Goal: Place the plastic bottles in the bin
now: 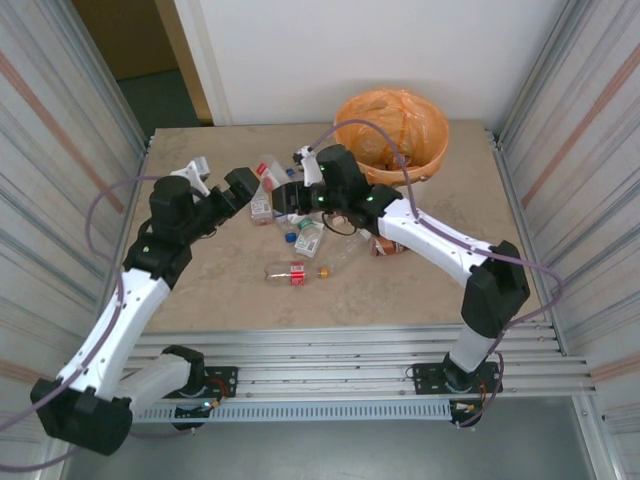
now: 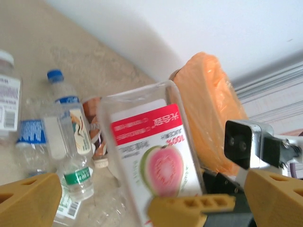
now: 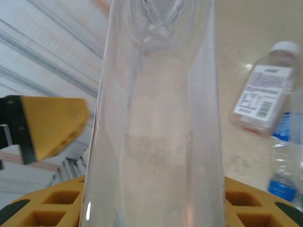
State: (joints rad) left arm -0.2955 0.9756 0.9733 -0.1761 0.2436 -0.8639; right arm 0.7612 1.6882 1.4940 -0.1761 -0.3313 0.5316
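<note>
- Right pincer [image 3: 151,205] pinches the clear juice bottle [image 2: 158,156]; left pincer [image 2: 154,194] stands spread wide on either side of it.
- Bin [image 1: 440,150] sits just beyond the right pincer, to its right.
- Best: back the left pincer clear, then carry the bottle over the rim before letting go.
- Label, upside down: red band, "100%", cut guava.

Beige table [image 1: 230,300] w/ white wall [image 1: 380,50] behind

Loose bottles [image 1: 308,238] are crowding the middle of the table [image 1: 220,300]; its near edge is lying open; the bin [image 1: 430,150] is blocking the far right corner.
</note>
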